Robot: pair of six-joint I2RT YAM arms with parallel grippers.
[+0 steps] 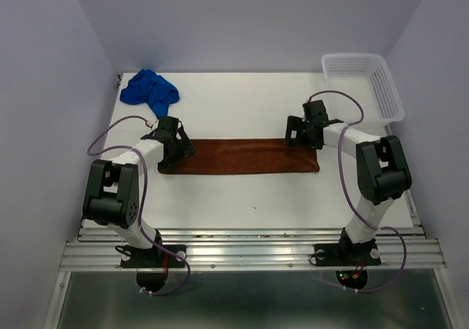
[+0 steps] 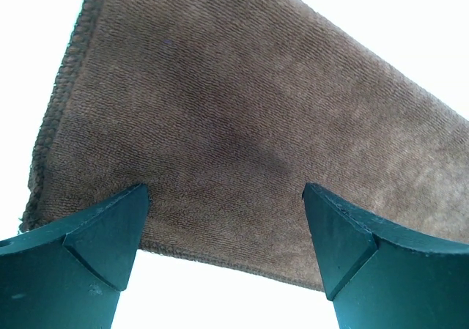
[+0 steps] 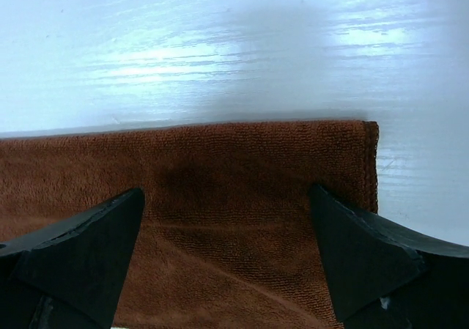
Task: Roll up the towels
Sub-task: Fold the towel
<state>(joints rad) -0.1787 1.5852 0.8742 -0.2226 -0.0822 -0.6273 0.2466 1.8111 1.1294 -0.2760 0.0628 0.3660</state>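
The rust-brown towel (image 1: 242,157) lies flat as a long folded strip across the middle of the white table (image 1: 242,109). My left gripper (image 1: 176,144) is open over the strip's left end, which fills the left wrist view (image 2: 234,109) between the two fingers. My right gripper (image 1: 302,135) is open over the strip's right end; the towel's end edge shows in the right wrist view (image 3: 234,190). Neither gripper holds anything. The royal blue towel (image 1: 150,91) lies crumpled at the table's far left corner.
A white plastic mesh basket (image 1: 364,83) stands at the far right corner. The table's near edge meets the aluminium rail (image 1: 249,248) where the arm bases sit. Grey walls close in the left, right and back.
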